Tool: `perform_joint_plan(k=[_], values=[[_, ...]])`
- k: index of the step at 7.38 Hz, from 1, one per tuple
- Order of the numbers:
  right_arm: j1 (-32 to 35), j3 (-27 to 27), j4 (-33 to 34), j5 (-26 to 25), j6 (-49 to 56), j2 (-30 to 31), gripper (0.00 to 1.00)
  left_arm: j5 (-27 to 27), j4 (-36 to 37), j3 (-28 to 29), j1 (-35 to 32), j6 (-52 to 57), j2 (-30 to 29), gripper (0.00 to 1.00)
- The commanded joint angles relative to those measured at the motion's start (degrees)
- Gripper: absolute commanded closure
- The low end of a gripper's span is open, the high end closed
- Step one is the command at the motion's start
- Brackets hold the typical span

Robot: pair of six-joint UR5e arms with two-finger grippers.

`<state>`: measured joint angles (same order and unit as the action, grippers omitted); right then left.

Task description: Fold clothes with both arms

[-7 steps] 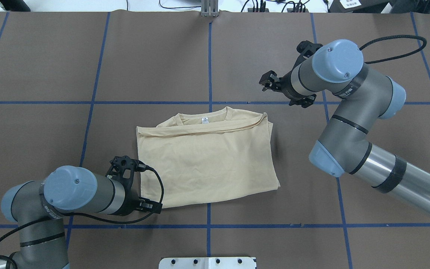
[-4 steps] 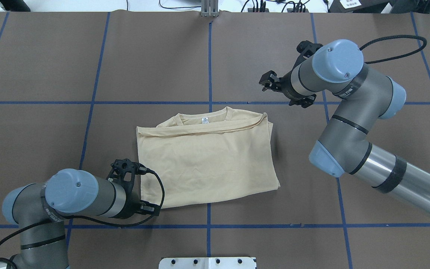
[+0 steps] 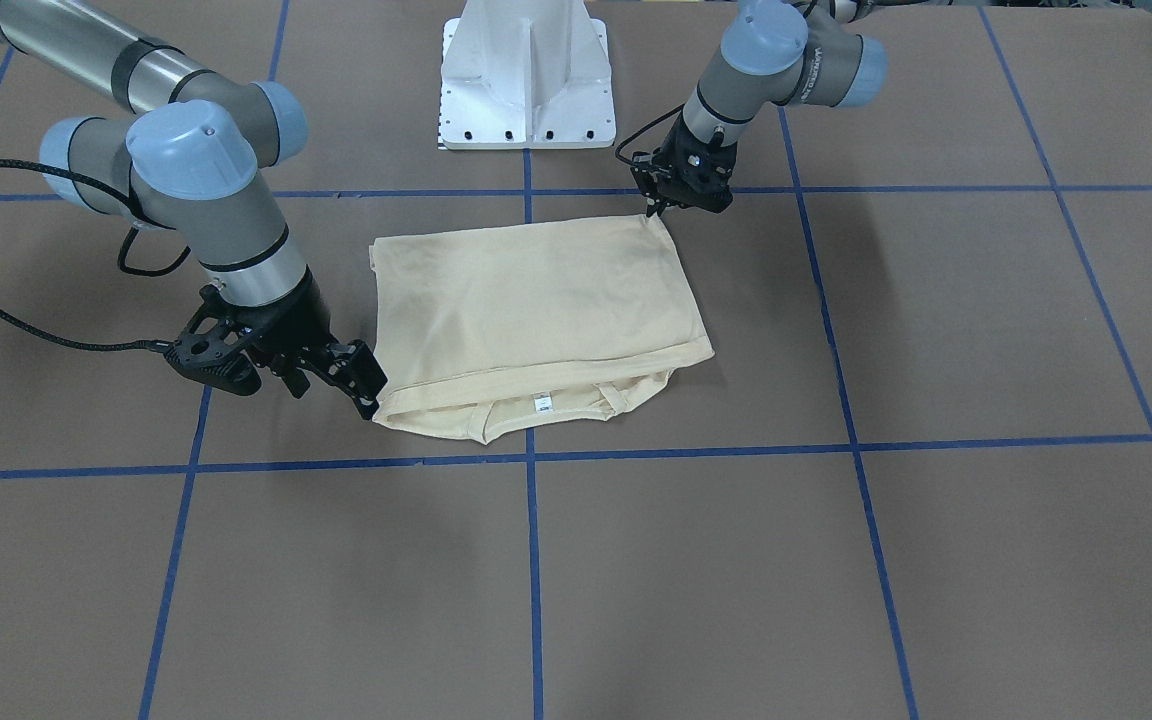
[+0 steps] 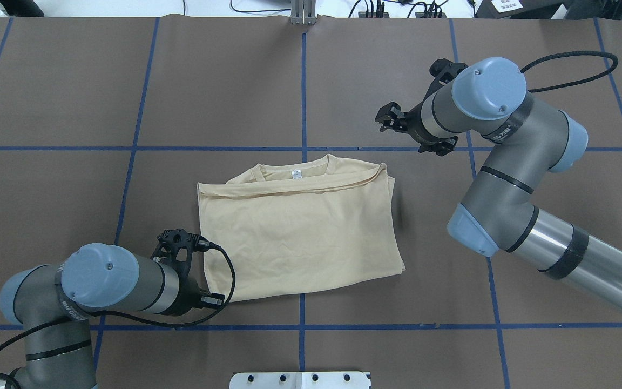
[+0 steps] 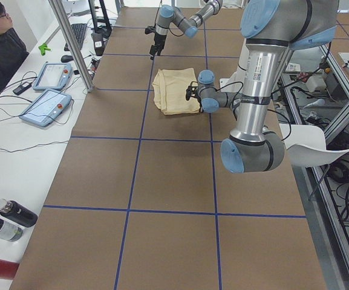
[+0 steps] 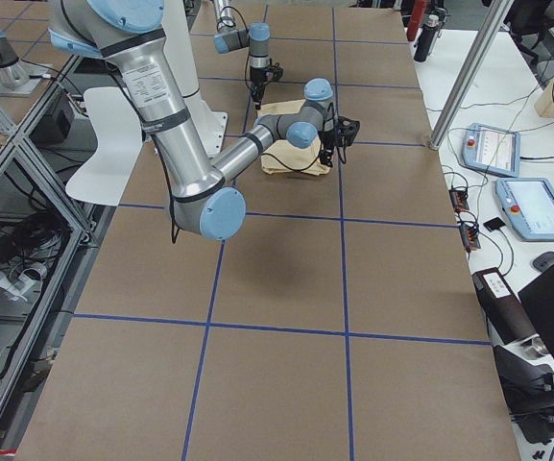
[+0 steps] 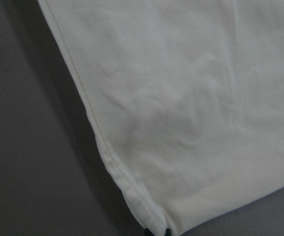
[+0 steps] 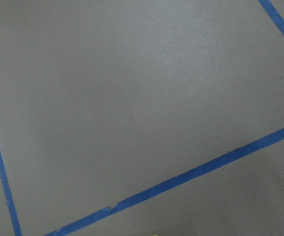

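The cream-yellow shirt (image 4: pixel 300 237) lies folded in a flat rectangle on the brown table, its collar and white neck label (image 4: pixel 296 174) at the far edge. No print shows. My left gripper (image 3: pixel 656 207) points down at the shirt's near-left corner. In the left wrist view its dark tips (image 7: pixel 157 232) sit close together on that corner of the shirt (image 7: pixel 191 98), so it looks shut on it. My right gripper (image 4: pixel 385 119) hangs open above the table beside the far-right corner (image 3: pixel 381 412), holding nothing. The right wrist view shows only table and blue tape.
Blue tape lines (image 4: pixel 303 327) grid the brown table cover. The white pedestal base (image 3: pixel 526 70) stands on the near side of the shirt. In the exterior left view a person (image 5: pixel 2 42) sits past the table's far side, with tablets (image 5: pixel 47 90), a metal post (image 5: pixel 71 42) and bottles (image 5: pixel 5 220).
My left arm has shifted slightly towards the table's left and near edge. The shirt and the right arm have not visibly moved.
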<state>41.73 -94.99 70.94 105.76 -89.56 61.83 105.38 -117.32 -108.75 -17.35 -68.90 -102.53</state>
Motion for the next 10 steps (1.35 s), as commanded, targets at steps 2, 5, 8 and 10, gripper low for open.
perform_joint_plan(k=[2, 5, 8, 10], values=[[-0.07, -0.02, -0.01, -0.11, 0.00, 0.05, 0.00, 0.09, 1.47, -4.89, -3.63, 4.19, 5.58, 1.00], [-0.16, 0.24, -0.10, -0.11, 0.00, 0.05, 0.00, 0.09, 3.68, 2.62, -16.17, 20.07, 2.36, 1.00], [-0.25, 0.07, -0.10, -0.11, -0.09, -0.13, 0.00, 0.26, 3.25, 32.02, -28.85, 30.05, -22.03, 1.00], [-0.25, -0.02, -0.10, -0.11, -0.09, -0.13, 0.00, 0.44, 2.63, 46.37, -30.89, 30.49, -35.93, 1.00]])
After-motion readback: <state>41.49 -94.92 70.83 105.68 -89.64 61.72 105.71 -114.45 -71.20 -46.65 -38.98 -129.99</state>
